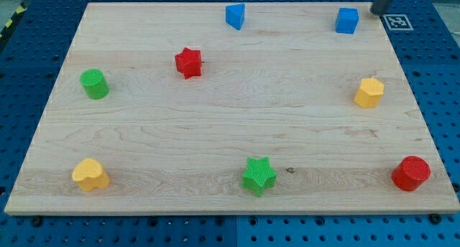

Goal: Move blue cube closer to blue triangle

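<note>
Now my tip [374,11] stands at the worktop's [215,132] top right corner, just right of the blue cube [347,21], not touching it. This end effector is a bare rod and holds nothing. The cube sits squarely, without a long axis, well right of the blue triangle [235,16].

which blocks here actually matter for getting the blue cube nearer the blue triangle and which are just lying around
Part of the job:
blue cube, near the view's top right
blue triangle, top centre
my tip, just right of the blue cube

Just lying about:
red star
green cylinder
yellow hexagon
yellow heart
green star
red cylinder
</note>
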You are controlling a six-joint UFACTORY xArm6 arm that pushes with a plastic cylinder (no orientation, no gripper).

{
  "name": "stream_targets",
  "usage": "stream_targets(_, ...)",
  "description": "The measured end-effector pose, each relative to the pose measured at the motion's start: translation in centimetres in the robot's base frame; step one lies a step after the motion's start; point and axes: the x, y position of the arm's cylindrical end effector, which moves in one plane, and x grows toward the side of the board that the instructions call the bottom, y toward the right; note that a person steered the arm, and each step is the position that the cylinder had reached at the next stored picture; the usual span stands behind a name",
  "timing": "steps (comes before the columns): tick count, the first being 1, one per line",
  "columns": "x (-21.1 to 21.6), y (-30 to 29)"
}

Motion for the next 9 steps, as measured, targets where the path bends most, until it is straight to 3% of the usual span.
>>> stream_targets(2, 2.6, -3.8)
stream_targets(9, 13.1, -5.7)
